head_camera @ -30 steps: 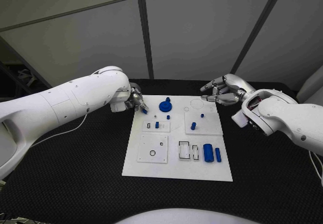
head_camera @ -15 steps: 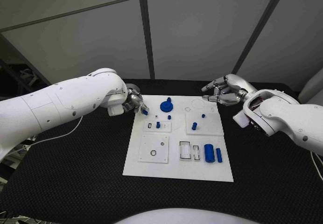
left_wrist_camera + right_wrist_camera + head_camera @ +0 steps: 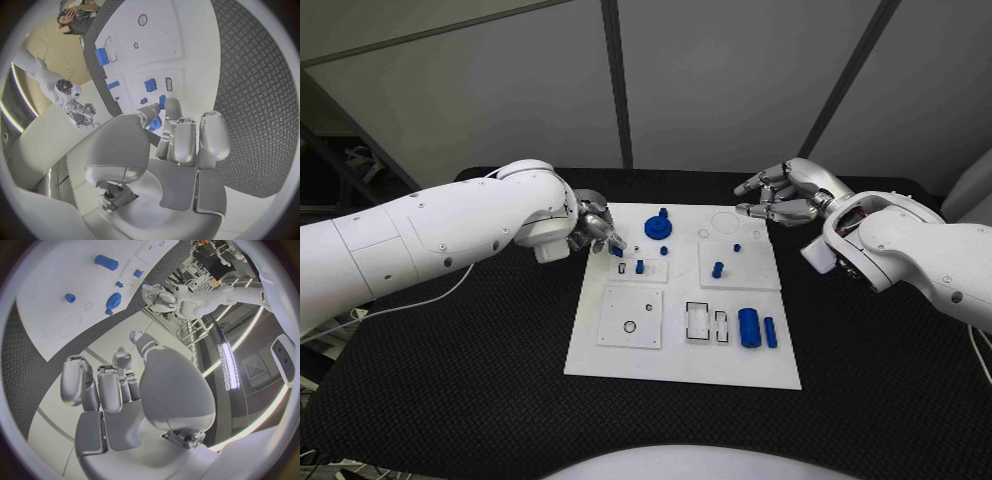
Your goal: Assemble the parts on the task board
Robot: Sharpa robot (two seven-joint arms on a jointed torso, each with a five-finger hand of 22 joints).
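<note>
The black table (image 3: 444,400) spreads under everything, and the white task board (image 3: 678,365) lies flat in the middle of it — that board is the landmark here. Over the board's far left corner the left hand (image 3: 596,232) has its fingertips pinched on a small blue part (image 3: 616,248), held just above the board beside the little peg (image 3: 639,267); the left wrist view shows that blue piece (image 3: 155,123) caught between the thumb and fingers. Off the board's far right corner hangs the right hand (image 3: 788,195), fingers curled in, nothing in them, clear of the surface. On the board itself: a blue gear (image 3: 656,227) at the far edge near the left hand, a blue cylinder (image 3: 747,328) and a slimmer blue bar (image 3: 769,332) side by side toward the near right, and another blue peg (image 3: 717,269) standing right of centre.
</note>
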